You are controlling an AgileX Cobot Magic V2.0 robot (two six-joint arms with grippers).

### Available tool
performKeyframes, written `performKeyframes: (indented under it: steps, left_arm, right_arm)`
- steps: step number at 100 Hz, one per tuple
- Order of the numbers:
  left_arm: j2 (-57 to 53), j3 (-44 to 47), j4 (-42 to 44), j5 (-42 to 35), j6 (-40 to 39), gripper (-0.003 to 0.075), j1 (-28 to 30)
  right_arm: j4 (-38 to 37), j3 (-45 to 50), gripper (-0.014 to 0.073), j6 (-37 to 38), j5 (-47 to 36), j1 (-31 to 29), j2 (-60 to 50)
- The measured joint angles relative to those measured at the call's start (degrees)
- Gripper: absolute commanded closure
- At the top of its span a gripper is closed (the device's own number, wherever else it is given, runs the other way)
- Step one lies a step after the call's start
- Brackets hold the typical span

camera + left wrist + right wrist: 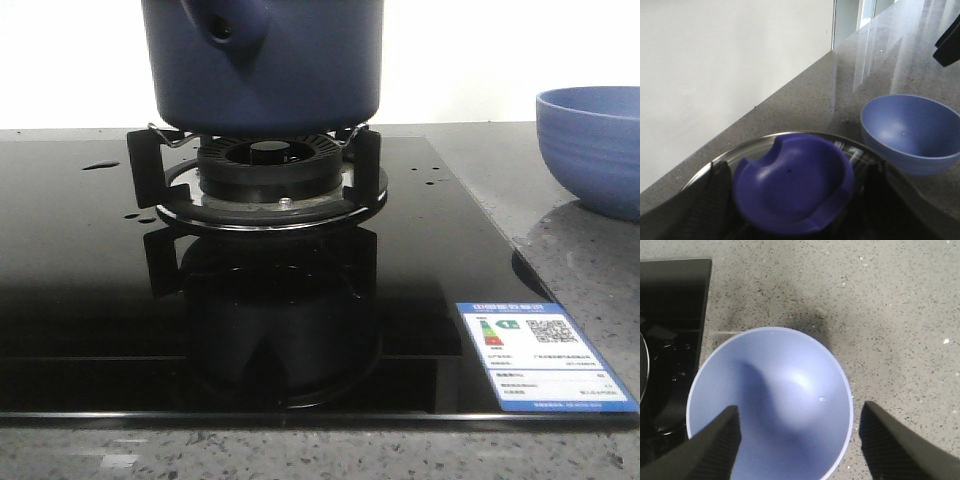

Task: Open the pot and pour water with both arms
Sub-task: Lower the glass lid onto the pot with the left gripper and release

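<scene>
While the right gripper (799, 440) hangs spread wide over the periwinkle bowl (770, 405), one finger inside its rim and the other outside, the sound move would be to close on that rim squarely and keep the bowl level. The left gripper (792, 192) has its fingers on either side of a dark blue knob on a glass lid (715, 160), apparently holding it, though whether they truly pinch cannot be told. The pot (262, 62), dark navy with matte sides and a handle stub with a round hole, sits on the burner grate (258, 178) of the black glass hob (90, 300). Water drops (100, 165) speckle the hob.
</scene>
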Motion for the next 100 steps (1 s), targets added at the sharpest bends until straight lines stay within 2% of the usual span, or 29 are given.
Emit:
performKeyframes:
  steps: [14,23,29,35,45,49,60,69,88,100]
  left_arm:
    - [-4.0,-0.1,0.0,0.2,-0.6,0.0216,2.9]
    - [-6.6,-0.1,-0.1,0.2,-3.2,0.0286,6.0]
    - [-8.5,-0.1,-0.1,0.2,-6.1,0.038,8.4]
    - [-10.1,-0.1,0.3,0.3,-8.9,0.0491,10.6]
    - [-12.3,-0.1,2.2,0.3,-12.0,0.0743,14.2]
    - [-13.2,0.0,3.2,0.3,-12.6,0.074,15.3]
    - [-15.9,1.5,4.8,0.2,-13.1,0.0739,18.4]
    - [-18.9,4.0,4.9,-2.0,-13.7,0.074,19.9]
    - [-27.2,12.9,4.8,-16.9,-14.6,0.0739,20.1]
    - [-32.5,19.8,4.2,-22.9,-14.7,0.0739,19.6]
  right_arm:
    - [2.4,0.0,0.0139,-1.6,-0.3,0.0,-0.1]
    - [6.1,0.0,0.0168,-2.7,-1.4,0.0,-0.8]
    - [9.3,0.0,0.0235,-3.5,-2.9,0.0,-1.2]
    - [14.2,0.4,0.0351,-5.3,-5.2,0.0,-1.5]
    - [22.7,2.0,0.0581,-10.2,-9.1,0.0,-2.1]
    - [26.3,2.9,0.0671,-12.9,-10.6,0.0,-2.2]
    - [34.1,6.0,0.0638,-20.1,-14.6,0.1,-3.3]
    - [37.6,9.5,0.0638,-26.6,-18.6,0.8,-5.1]
    - [40.2,19.6,0.0638,-36.2,-30.6,3.1,-13.2]
    - [40.9,27.6,0.0638,-40.2,-37.4,3.9,-20.3]
